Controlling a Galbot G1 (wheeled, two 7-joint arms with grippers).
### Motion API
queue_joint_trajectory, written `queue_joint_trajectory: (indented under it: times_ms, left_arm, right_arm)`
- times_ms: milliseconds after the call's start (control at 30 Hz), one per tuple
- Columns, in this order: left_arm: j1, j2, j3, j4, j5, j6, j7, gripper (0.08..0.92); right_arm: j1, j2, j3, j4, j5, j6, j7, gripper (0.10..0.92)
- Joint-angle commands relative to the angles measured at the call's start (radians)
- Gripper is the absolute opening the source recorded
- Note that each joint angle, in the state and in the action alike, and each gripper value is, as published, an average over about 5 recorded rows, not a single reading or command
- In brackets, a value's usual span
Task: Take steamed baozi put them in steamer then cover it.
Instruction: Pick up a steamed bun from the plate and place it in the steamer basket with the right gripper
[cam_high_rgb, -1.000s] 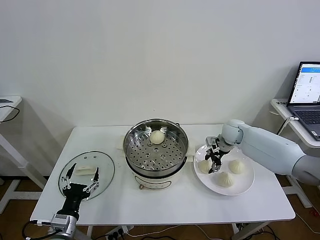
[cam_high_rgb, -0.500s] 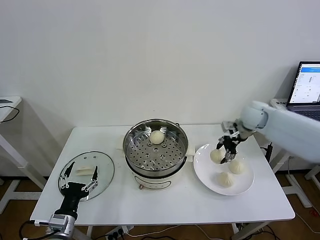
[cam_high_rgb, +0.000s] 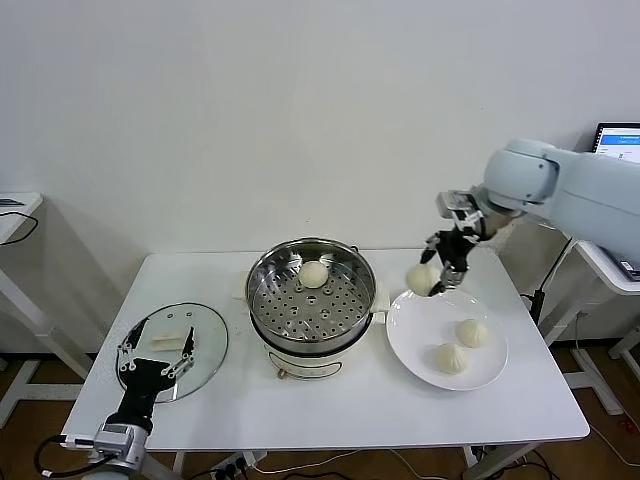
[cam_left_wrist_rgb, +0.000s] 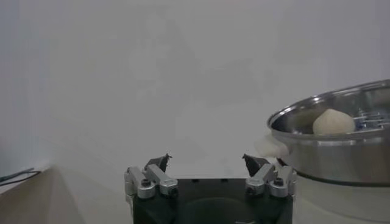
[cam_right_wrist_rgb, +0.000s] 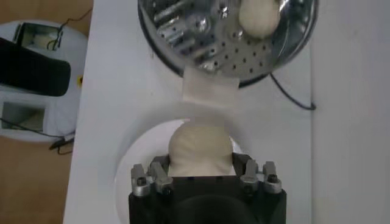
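Moved: the right gripper (cam_high_rgb: 437, 272) has risen off the white plate (cam_high_rgb: 492, 368) with one baozi (cam_high_rgb: 421, 279), now above the plate's rim nearest the steamer (cam_high_rgb: 311, 297).
Left gripper (cam_high_rgb: 156, 362): near table edge, well left of the steamer, over the glass lid (cam_high_rgb: 207, 340), fingers spread.
Plate: right of the steamer, two baozi (cam_high_rgb: 460, 345) on it.
Right gripper: clamped on its bun.
Steamer: one baozi (cam_high_rgb: 315, 274) at the tray's far side.

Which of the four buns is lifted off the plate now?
The bun held in the right gripper, raised above the plate's far rim. Two other buns lie on the plate; one sits in the steamer.
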Motion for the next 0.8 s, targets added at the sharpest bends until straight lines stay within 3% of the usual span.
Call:
queue_joint_trajectory:
  times_ms: [33,367,800]
  left_arm:
    - [-0.003,0.001,-0.017,0.001,-0.011,0.002,0.002,0.823]
    - [-0.009,-0.002,-0.039,0.01,-0.018,0.006,0.005,0.823]
    - [-0.007,-0.001,-0.064,0.016,-0.023,0.006,0.013,0.823]
  right_arm:
    - [-0.013,0.259,0.026,-0.033,0.11,-0.092,0.088,0.679]
    - [-0.095,0.493,0.061,-0.196,0.115,-0.105,0.098,0.679]
    - [-0.224,0.675,0.095,-0.418,0.057,-0.098,0.07,0.679]
